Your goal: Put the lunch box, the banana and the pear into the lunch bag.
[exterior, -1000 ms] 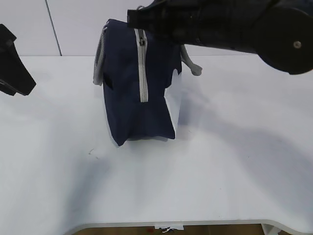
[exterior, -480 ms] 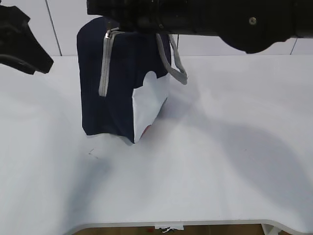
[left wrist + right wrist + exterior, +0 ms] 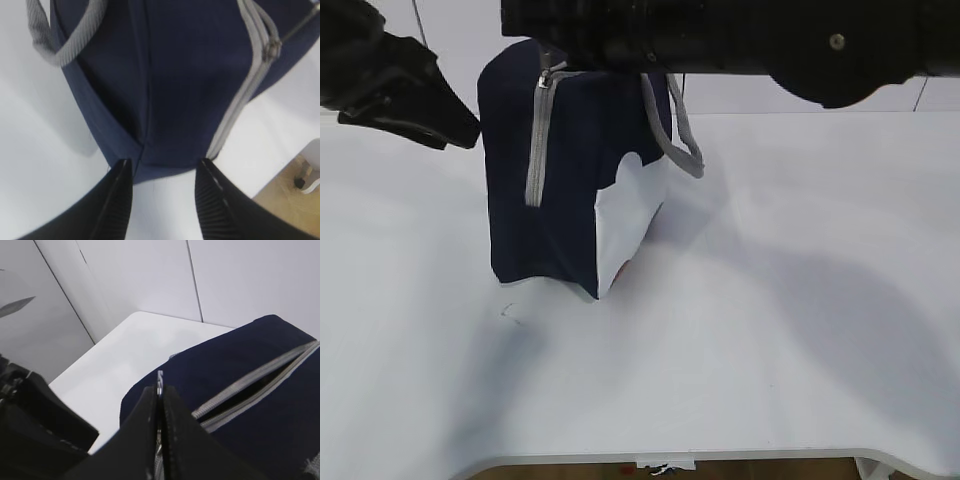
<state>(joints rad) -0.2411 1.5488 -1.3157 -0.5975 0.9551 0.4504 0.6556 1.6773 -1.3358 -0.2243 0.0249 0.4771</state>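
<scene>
Black ribbed jaws of my left gripper [image 3: 162,200] stand apart in the left wrist view, with the bottom edge of the lunch bag [image 3: 170,95] showing in the gap between them; I cannot tell whether they touch the cloth. In the exterior view that gripper [image 3: 460,128] sits at about ten o'clock, just beside the bag's upper left corner.

My right gripper [image 3: 160,440] has its jaws pressed together on the small metal zipper pull [image 3: 160,380], which pokes out above them in the right wrist view. Past them, toward three o'clock, the grey zipper [image 3: 250,385] is parted along that stretch, with a dark slit between its two rows. The right arm [image 3: 740,35] runs across the top of the exterior view, at twelve o'clock over the bag.

I see the lunch bag [image 3: 570,170] standing on end on the white counter [image 3: 770,330], left of centre, with the grey zipper [image 3: 535,140] running down its near face, a white side panel [image 3: 625,225] at its lower right and a grey handle loop [image 3: 678,130] hanging off its right side.
</scene>
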